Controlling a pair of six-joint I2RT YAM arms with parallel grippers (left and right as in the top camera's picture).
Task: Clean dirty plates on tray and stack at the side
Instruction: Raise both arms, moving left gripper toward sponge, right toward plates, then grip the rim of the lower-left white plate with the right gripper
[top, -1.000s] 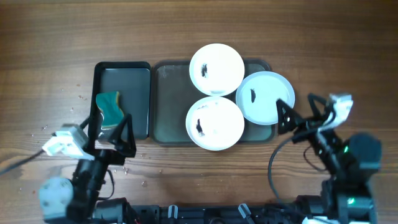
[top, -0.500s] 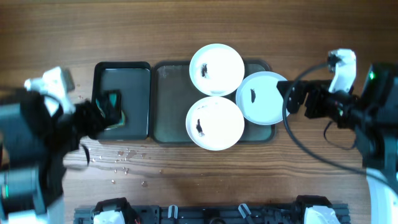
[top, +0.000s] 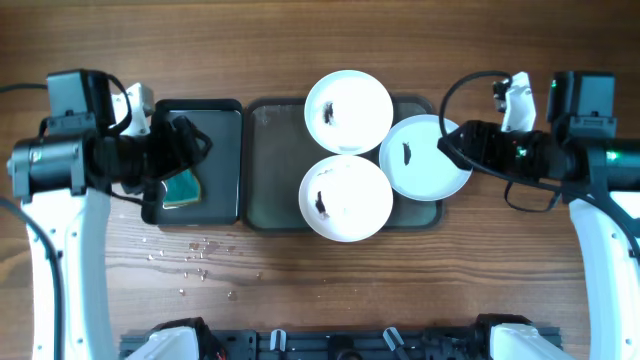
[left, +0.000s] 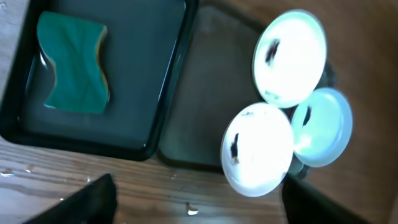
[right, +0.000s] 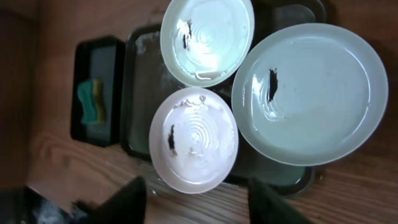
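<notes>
Because the green sponge (top: 182, 188) lies in the small black tray (top: 226, 112), the left gripper (top: 188, 145) hovers above it, spread wide and empty, likely to fetch it. Three smeared plates (top: 345, 198) crowd the grey tray (top: 275, 150). The right gripper (top: 452, 152), half open and empty, hangs at the rightmost plate (top: 425, 160).

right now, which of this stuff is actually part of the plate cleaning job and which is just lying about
Job: far plate, near plate, right-hand plate, all smeared; grey tray; sponge, likely for wiping.
Lying about: small black tray under the sponge; stray water drops.
</notes>
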